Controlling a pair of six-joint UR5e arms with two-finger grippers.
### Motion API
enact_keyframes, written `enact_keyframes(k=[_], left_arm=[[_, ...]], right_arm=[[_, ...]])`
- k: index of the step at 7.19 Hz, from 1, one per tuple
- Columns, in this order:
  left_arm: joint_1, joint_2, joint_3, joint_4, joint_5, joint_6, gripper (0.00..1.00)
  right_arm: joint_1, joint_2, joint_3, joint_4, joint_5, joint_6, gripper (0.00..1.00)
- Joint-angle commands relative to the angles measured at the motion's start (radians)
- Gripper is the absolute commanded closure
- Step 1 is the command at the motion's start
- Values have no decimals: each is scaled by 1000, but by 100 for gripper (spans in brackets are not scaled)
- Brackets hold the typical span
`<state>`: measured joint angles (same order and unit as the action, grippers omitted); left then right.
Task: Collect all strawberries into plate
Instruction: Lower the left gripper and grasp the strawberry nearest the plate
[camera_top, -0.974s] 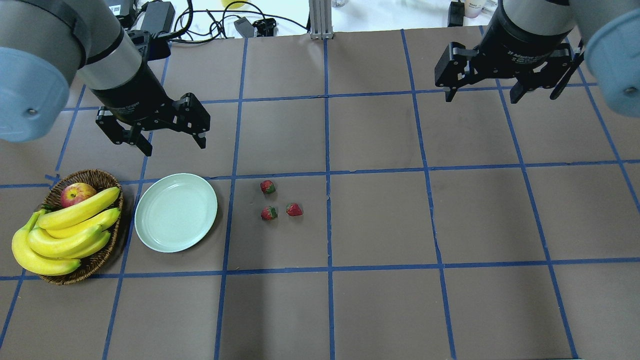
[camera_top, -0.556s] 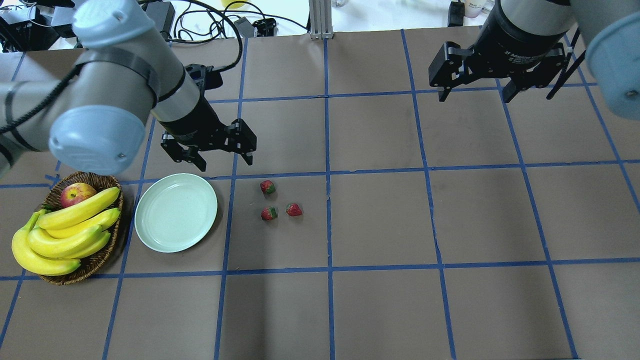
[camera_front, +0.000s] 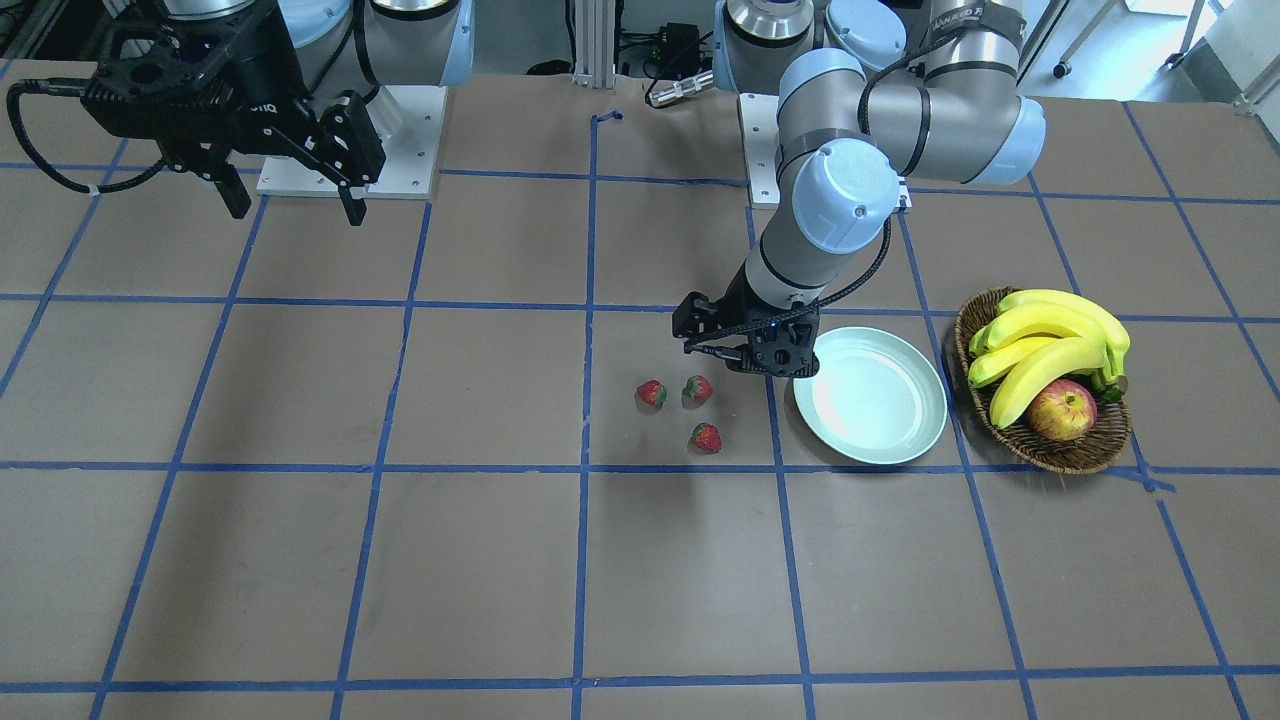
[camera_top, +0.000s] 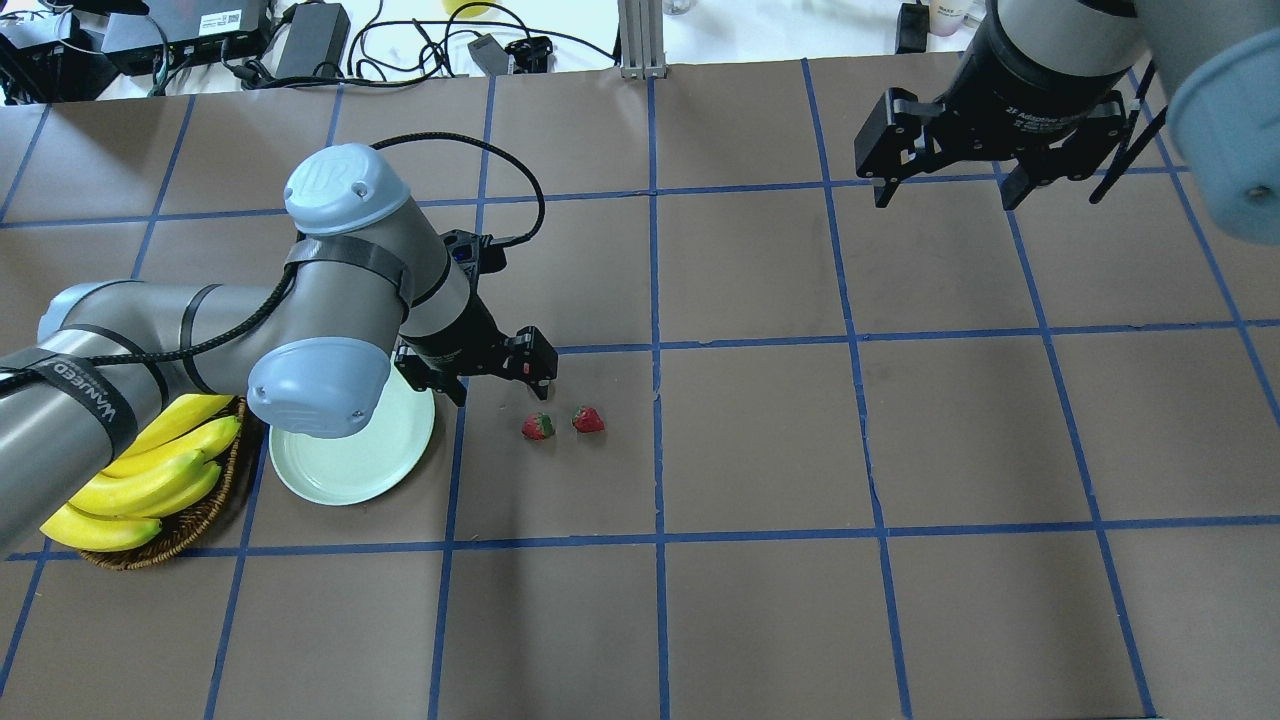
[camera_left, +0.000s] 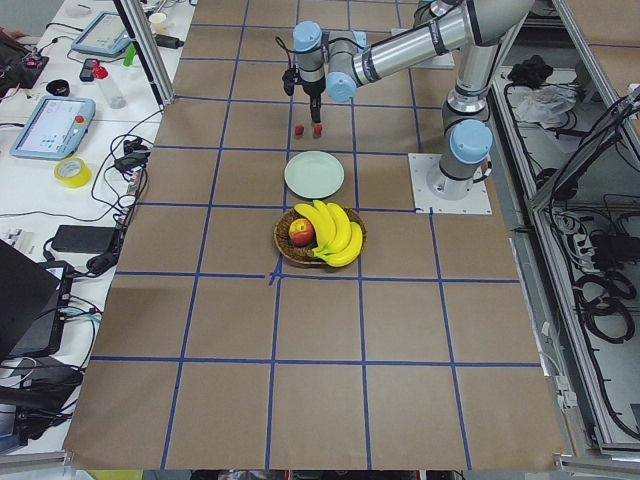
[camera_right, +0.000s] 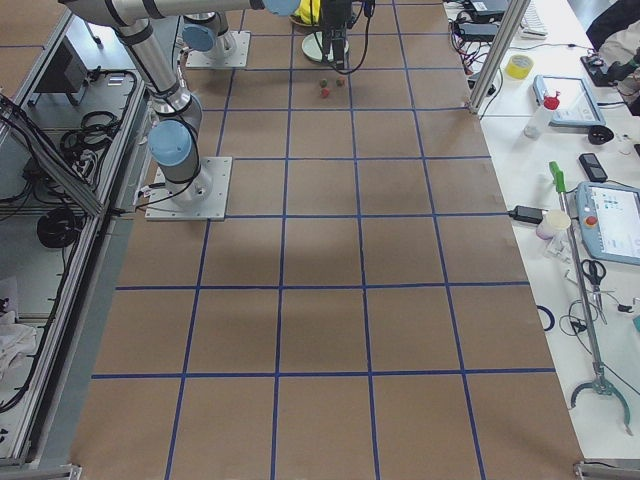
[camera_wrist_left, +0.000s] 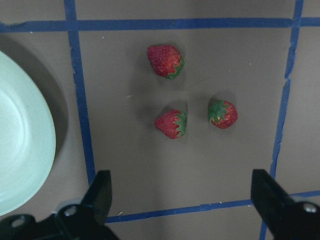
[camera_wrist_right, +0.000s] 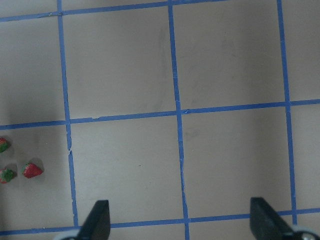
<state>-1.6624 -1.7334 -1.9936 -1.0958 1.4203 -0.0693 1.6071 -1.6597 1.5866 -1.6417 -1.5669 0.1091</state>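
Observation:
Three small red strawberries lie on the brown table right of the plate: two show in the overhead view, the third is hidden under my left gripper. All three show in the front view and the left wrist view. The pale mint-green plate is empty. My left gripper is open and empty, hovering between plate and strawberries. My right gripper is open and empty, high at the back right.
A brown wicker basket with bananas and a red-yellow apple stands left of the plate, partly under my left arm in the overhead view. Cables and devices lie beyond the table's far edge.
My left arm has swung from the back left to the right and down, so its open gripper now hangs over the nearest strawberry. The right gripper has barely moved.

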Motion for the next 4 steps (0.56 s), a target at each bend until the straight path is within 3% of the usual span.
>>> enact_keyframes(k=[1,4], left_arm=[[0,-67,-10,36,0,0,0],[-2,-126,-23,40,8,34,0]], right_arm=[[1,0,1,0,-1,4,0],[2,0,4,2,-1,6,0]])
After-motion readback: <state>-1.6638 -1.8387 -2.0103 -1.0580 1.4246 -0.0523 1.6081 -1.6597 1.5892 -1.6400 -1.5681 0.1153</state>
